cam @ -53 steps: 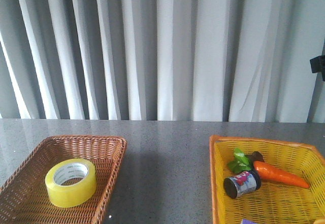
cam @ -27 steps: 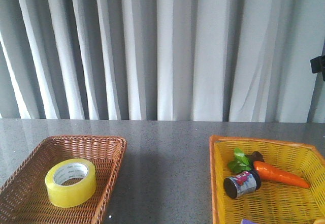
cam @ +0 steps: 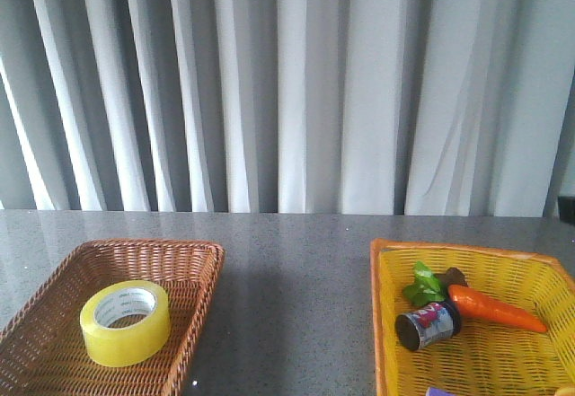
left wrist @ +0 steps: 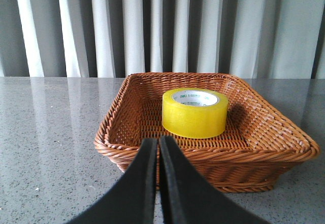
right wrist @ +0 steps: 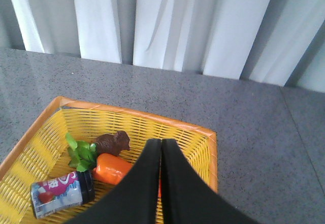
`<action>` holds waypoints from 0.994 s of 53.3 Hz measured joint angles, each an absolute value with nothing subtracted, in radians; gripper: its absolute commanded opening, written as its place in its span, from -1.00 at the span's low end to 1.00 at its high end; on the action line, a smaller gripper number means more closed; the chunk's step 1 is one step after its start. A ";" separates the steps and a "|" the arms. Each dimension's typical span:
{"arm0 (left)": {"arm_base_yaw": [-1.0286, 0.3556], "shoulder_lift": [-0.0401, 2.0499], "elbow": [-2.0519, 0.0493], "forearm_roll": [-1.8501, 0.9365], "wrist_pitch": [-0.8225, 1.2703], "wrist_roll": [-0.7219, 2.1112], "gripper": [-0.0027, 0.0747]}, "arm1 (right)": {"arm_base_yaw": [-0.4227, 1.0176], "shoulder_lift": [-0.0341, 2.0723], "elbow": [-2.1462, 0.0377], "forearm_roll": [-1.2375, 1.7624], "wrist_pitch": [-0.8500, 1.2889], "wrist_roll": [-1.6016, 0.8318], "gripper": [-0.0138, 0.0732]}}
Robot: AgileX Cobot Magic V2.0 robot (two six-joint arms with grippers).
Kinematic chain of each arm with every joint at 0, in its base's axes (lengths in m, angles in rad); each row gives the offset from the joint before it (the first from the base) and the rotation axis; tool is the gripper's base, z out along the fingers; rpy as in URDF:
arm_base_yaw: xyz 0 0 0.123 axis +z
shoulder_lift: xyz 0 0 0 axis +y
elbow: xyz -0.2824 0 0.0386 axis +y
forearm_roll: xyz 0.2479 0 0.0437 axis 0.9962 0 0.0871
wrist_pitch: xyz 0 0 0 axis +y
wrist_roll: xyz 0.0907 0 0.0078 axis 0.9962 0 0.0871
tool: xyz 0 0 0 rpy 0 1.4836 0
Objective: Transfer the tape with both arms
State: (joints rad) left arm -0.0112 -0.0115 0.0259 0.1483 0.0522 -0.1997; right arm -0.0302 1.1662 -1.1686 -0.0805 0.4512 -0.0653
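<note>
The tape (cam: 125, 322) is laid flat, core upward, in the brown basket (cam: 193, 261); both arms' fingers (left wrist: 156, 155) (right wrist: 160, 155) are seen clenched, only in wrist views.

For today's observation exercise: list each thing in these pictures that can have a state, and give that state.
tape: lying flat in the brown basket, not gripped
left gripper: shut, empty, short of the brown basket
right gripper: shut, empty, above the yellow basket
can: on its side
toy carrot: lying flat

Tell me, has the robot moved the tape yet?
Not yet. The tape sits flat in the brown basket, untouched. The left gripper is shut, facing the tape from outside that basket. The right gripper is shut over the yellow basket. Grabbing, passing and placing are all left.
</note>
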 measured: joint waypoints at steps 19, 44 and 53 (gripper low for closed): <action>-0.011 -0.011 0.026 0.148 0.052 -0.200 -0.95 | 0.021 0.620 -0.588 -0.152 0.236 0.011 -0.70; -0.011 -0.011 0.026 0.148 0.052 -0.202 -0.95 | 0.021 0.117 -0.093 -0.122 0.133 0.080 -0.70; -0.011 -0.011 0.026 0.148 0.052 -0.202 -0.95 | 0.021 0.020 0.018 -0.114 0.108 0.157 -0.70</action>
State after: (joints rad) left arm -0.0112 -0.0115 0.0259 0.1483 0.0522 -0.2020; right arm 0.0208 0.0199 0.0184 -0.1138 0.1080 0.1572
